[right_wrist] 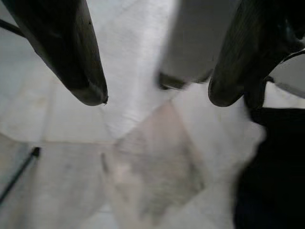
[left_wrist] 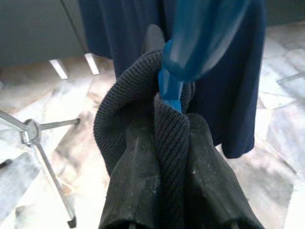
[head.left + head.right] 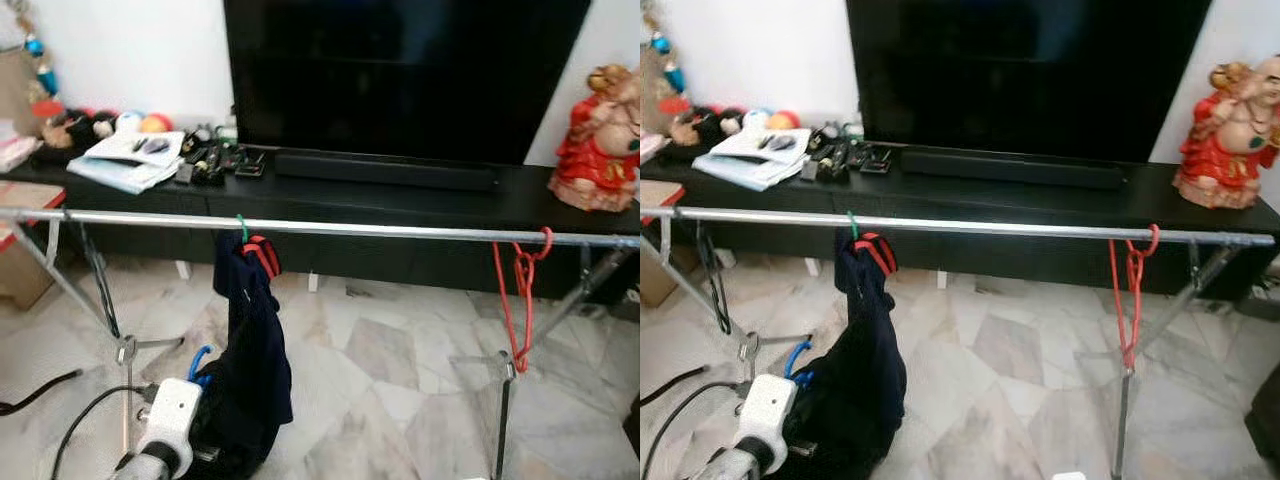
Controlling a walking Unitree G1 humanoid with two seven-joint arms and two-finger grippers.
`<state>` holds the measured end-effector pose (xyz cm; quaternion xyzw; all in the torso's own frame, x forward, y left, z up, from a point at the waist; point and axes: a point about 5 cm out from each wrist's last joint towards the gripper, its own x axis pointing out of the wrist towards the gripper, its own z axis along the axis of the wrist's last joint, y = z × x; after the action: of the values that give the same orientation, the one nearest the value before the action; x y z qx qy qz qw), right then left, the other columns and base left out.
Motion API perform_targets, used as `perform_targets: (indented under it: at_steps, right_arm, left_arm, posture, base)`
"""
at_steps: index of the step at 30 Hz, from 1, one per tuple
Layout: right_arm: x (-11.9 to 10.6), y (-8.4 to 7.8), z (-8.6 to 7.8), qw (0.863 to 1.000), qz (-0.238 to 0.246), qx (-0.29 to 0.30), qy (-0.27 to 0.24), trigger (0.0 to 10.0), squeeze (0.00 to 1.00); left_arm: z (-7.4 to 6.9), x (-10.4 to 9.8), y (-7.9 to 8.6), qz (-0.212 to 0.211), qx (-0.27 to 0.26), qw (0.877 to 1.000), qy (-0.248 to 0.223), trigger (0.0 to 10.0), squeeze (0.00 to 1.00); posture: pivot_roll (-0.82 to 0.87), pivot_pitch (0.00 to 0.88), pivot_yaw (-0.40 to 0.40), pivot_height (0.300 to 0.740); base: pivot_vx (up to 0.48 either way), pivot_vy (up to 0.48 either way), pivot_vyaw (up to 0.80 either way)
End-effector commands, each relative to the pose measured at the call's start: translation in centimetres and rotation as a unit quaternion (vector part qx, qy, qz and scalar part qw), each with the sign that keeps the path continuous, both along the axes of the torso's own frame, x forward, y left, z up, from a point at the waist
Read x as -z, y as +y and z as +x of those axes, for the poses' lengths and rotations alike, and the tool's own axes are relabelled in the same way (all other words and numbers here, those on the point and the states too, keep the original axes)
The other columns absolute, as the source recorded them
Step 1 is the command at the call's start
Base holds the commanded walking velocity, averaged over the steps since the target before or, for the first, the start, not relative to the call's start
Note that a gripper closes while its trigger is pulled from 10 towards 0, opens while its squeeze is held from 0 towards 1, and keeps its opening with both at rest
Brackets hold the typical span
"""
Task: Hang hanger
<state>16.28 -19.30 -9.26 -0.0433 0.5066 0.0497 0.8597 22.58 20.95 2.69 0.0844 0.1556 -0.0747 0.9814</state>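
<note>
Hanging on 1 rail: 1 navy garment, 1 red hanger.

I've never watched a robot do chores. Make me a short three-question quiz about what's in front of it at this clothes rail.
1. True or false: the red hangers on the metal rail carry clothes.
2. What is the left gripper clamped on?
A. a remote
B. a blue hanger inside dark knit fabric
C. the rail
3. Fill in: the right gripper is ____, over the floor.

Key: 1 false, they hang bare. 2 B. 3 open, holding nothing.
</note>
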Motion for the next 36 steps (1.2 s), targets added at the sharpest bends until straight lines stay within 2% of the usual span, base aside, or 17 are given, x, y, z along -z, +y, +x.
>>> perform_targets:
  at_steps: [1,20,26,30,36]
  right_arm:
    - [0.0,-0.8,-0.3,1.000,-0.009,0.006,0.005,10.0,0.00]
    - [0.2,0.5,-0.2,1.000,-0.006,-0.001,0.004,10.0,0.00]
    - [0.1,0.6,0.0,1.000,-0.007,-0.003,0.002,10.0,0.00]
    - [0.0,0.8,0.4,1.000,-0.004,-0.004,-0.004,10.0,0.00]
    - [-0.2,0.3,0.5,1.000,-0.004,-0.002,-0.007,10.0,0.00]
  left_arm:
    - [0.4,-0.6,-0.6,0.000,0.010,1.000,-0.016,10.0,0.00]
    - [0.3,-0.4,-1.3,0.006,0.026,1.000,-0.016,10.0,0.00]
    - [0.2,-0.2,-1.4,0.012,0.030,0.999,-0.008,10.0,0.00]
    - [0.2,-0.3,-1.3,0.006,0.017,1.000,-0.021,10.0,0.00]
    - [0.2,-0.3,-1.1,0.008,0.004,1.000,-0.016,10.0,0.00]
  posture:
    - [0.09,0.000,0.009,0.740]
    - [0.09,0.000,0.007,0.740]
    - [0.09,0.000,0.003,0.740]
    - [0.09,0.000,0.001,0.740]
    - [0.09,0.000,-0.003,0.740]
  base:
    - [0.000,-0.352,0.00]
    - [0.000,-0.355,0.00]
    - [0.000,0.000,0.00]
    - [0.000,0.000,0.00]
    - [0.000,0.000,0.00]
